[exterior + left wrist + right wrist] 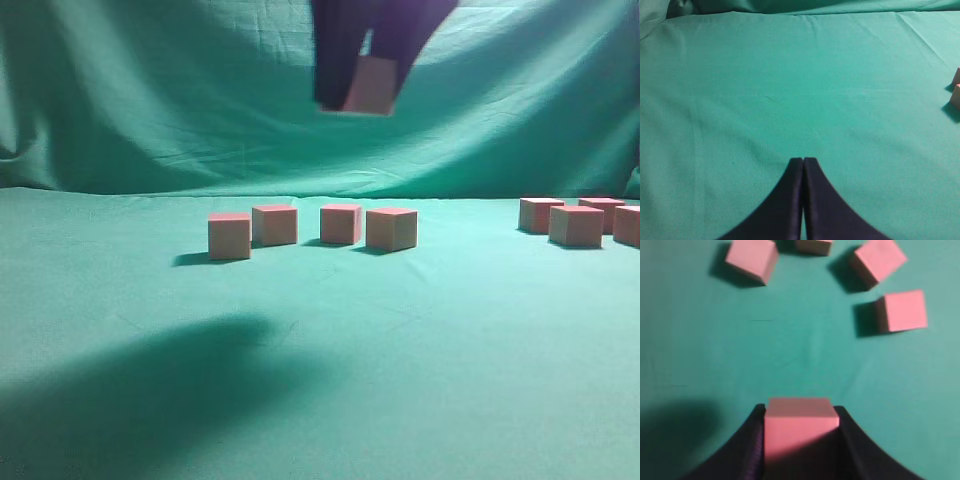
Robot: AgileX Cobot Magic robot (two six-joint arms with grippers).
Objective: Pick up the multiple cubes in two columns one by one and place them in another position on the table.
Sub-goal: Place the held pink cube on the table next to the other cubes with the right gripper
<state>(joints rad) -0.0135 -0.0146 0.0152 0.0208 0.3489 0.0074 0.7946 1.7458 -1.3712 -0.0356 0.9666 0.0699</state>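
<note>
My right gripper hangs high above the table, shut on one cube. In the right wrist view that pinkish cube fills the gap between the black fingers of the right gripper. Several cubes stand in a loose row on the cloth below, from the leftmost to the rightmost. The right wrist view shows them ahead, one at far left and one at right. My left gripper is shut on nothing, low over bare cloth.
A second group of several cubes sits at the right edge of the table. Two cube edges peek in at the right of the left wrist view. A green cloth backdrop hangs behind.
</note>
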